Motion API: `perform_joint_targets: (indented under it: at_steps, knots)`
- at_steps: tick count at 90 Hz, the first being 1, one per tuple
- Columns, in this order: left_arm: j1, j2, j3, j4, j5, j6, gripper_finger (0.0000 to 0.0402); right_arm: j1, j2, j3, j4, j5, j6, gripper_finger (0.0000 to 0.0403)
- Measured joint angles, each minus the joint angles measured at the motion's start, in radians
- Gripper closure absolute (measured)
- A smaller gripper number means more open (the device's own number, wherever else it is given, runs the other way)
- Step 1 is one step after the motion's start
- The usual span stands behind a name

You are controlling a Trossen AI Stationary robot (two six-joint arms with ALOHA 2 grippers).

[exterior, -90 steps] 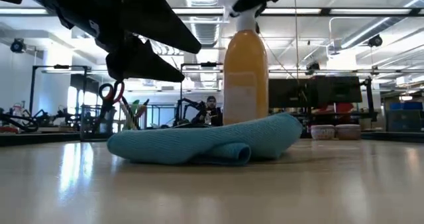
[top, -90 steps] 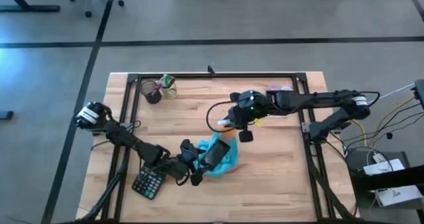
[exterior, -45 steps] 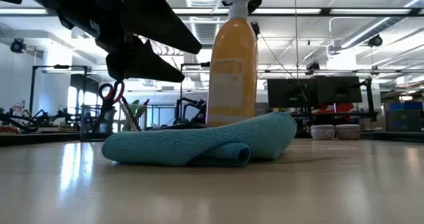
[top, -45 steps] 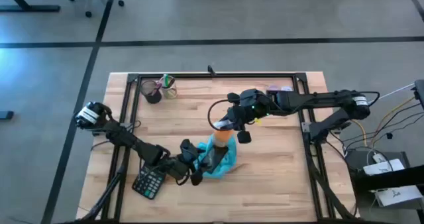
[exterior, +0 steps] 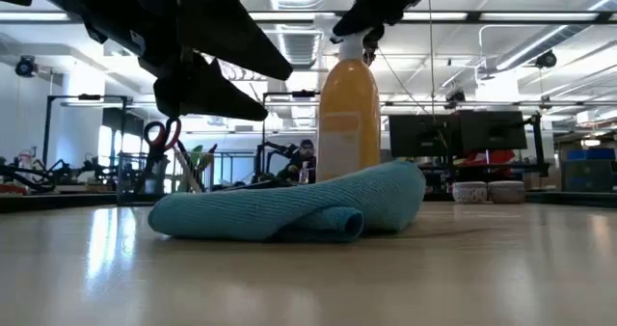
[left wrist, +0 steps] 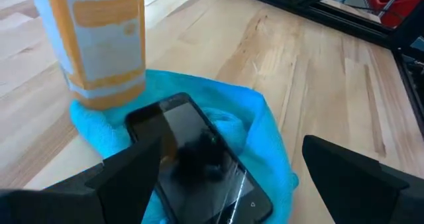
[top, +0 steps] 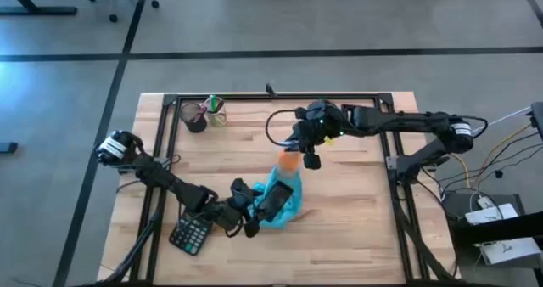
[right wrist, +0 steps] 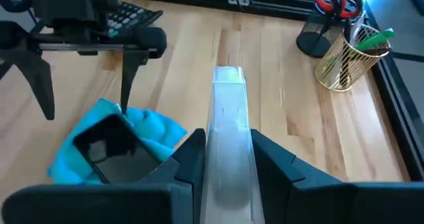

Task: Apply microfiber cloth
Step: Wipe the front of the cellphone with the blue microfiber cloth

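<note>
Wood table (top: 356, 211) under me, a lab with monitors and ceiling lights behind it. I see the cloth (top: 288, 200) at 6 o'clock of centre, phone (left wrist: 199, 154) lying on it, bottle (exterior: 349, 114) touching its far edge. Left gripper (top: 254, 211) hangs spread beside the cloth, at its 9 o'clock. Right gripper (right wrist: 225, 154) pinches the bottle's top.

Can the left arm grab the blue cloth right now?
Probably yes. The left gripper hovers just over the microfiber cloth with its jaws open, but a black phone lies on top, so it would have to pinch a bare edge.
</note>
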Motion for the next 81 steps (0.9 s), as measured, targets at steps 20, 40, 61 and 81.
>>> perform_joint_targets:
  at_steps: [20,40,61,81]
  knots:
    - [0.0,0.0,-0.013,0.001,0.0,-0.008,0.0053,0.001,-0.012,0.025,-0.039,0.077,-0.029,0.0333]
    - [0.0,0.0,-0.026,0.005,-0.004,-0.031,0.0053,-0.036,-0.024,0.081,-0.159,0.095,-0.049,0.0333]
    - [0.0,0.0,-0.04,0.005,-0.004,-0.035,0.0053,-0.142,-0.068,0.08,-0.285,0.151,-0.056,0.0333]
    - [0.0,0.0,-0.045,0.007,-0.004,-0.038,0.0053,-0.269,-0.133,0.065,-0.328,0.161,-0.056,0.0333]
